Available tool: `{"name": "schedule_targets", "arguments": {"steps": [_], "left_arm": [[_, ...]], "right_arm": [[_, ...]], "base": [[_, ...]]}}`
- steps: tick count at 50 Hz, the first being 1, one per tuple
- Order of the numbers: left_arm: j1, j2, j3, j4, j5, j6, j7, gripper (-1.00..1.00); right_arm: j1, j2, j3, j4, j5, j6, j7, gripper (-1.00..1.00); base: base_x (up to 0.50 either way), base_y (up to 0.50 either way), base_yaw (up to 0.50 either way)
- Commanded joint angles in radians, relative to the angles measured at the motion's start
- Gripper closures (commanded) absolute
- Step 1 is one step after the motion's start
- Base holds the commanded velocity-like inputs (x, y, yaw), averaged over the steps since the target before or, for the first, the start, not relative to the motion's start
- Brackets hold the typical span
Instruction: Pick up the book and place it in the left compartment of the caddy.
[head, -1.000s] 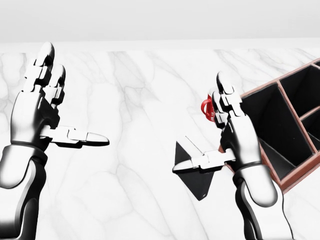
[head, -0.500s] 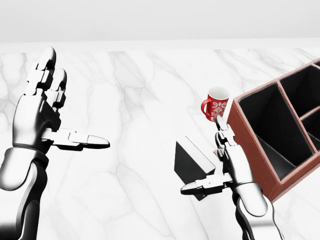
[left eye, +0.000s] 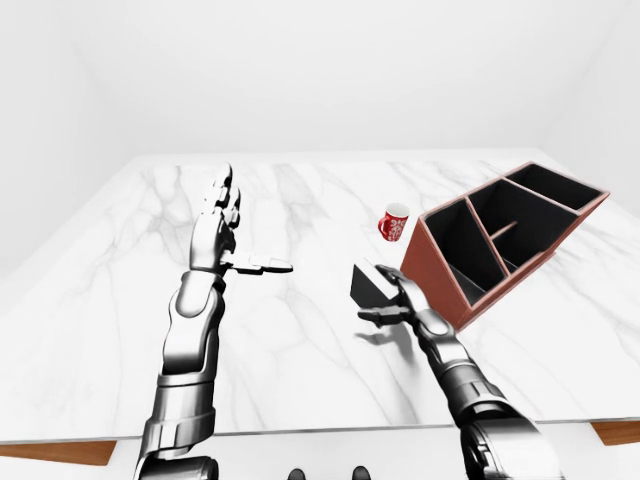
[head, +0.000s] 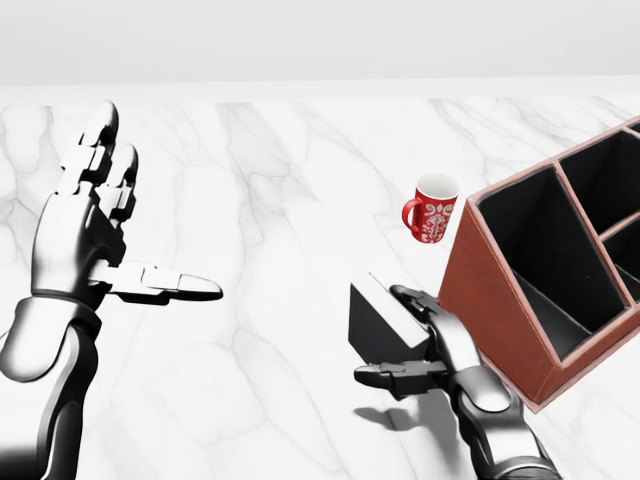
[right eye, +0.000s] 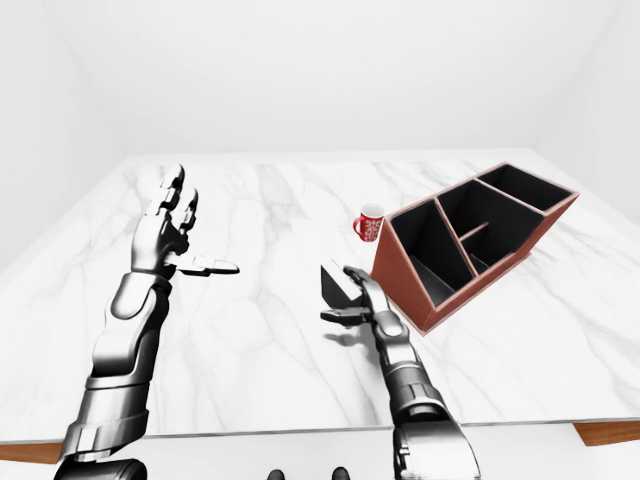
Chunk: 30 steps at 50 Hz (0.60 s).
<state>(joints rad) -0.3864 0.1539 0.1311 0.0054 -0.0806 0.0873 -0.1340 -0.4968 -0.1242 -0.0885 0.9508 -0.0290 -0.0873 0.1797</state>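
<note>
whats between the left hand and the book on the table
Nothing: in the head view only bare marble table lies between the open left hand and the book, which the right hand is reaching around.

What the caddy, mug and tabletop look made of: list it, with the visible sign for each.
Caddy: reddish-brown, faintly grained outside like leather or stained wood, with matte black lining.
Mug: glossy red with a white pattern and white inside, probably glazed ceramic.
Tabletop: white with grey veins, so marble or a marble-look surface.

red mug (head: 432, 208) on marble table (head: 280, 200)
</note>
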Motion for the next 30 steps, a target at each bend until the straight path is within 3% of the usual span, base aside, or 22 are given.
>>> {"name": "schedule_targets", "arguments": {"steps": [1, 17, 30], "left_arm": [[-0.002, 0.002, 0.002, 0.026, 0.0, 0.0, -0.004, -1.0], [0.014, 0.0, 0.004, 0.012, -0.011, 0.0, -0.002, -1.0], [0.018, -0.001, 0.004, 0.004, -0.009, 0.0, 0.0, -1.0]], "right_arm": [[-0.161, -0.003, -0.007, 0.252, 0.02, 0.0, 0.033, 1.0], [-0.149, -0.018, -0.016, 0.242, 0.036, 0.0, 0.032, 1.0], [-0.093, -0.032, -0.021, 0.003, 0.116, 0.0, 0.046, 1.0]], "base": [[0.0, 0.0, 0.0], [0.0, 0.0, 0.0], [0.0, 0.0, 0.0]]}}
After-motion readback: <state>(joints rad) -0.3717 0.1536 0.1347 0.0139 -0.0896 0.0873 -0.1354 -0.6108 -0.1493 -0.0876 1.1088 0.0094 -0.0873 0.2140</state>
